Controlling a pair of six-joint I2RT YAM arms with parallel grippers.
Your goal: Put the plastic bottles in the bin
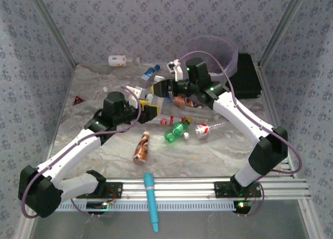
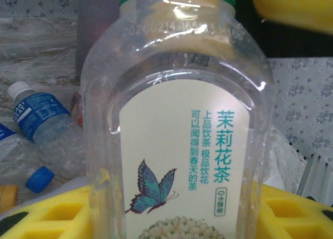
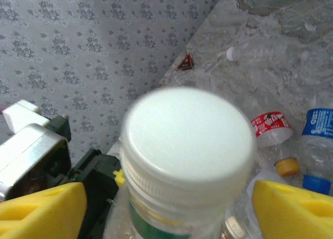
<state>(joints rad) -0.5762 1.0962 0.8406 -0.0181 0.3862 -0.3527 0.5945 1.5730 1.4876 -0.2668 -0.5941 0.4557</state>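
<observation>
A clear plastic bottle [image 2: 171, 145] with a cream butterfly label and a green neck band is held off the table, my left gripper [image 2: 173, 214] shut on its lower body between yellow pads [image 2: 47, 213]. Its white cap [image 3: 187, 140] sits between the yellow fingers [image 3: 44, 208] of my right gripper [image 3: 169, 208], which stands open with gaps on both sides. In the top view the two grippers [image 1: 149, 104] [image 1: 158, 88] meet at mid table. Green [image 1: 178, 130], brown [image 1: 141, 148] and red-labelled [image 1: 203, 129] bottles lie nearby. The pale-purple bin [image 1: 229, 57] stands at the back right.
A flat black box [image 1: 244, 75] lies right of the bin. A white bottle [image 1: 118, 60] and a blue-labelled one [image 1: 151, 71] lie near the back wall. A light-blue pen-shaped tool [image 1: 151, 200] rests on the front rail. A small red triangle [image 1: 78, 99] sits at the left.
</observation>
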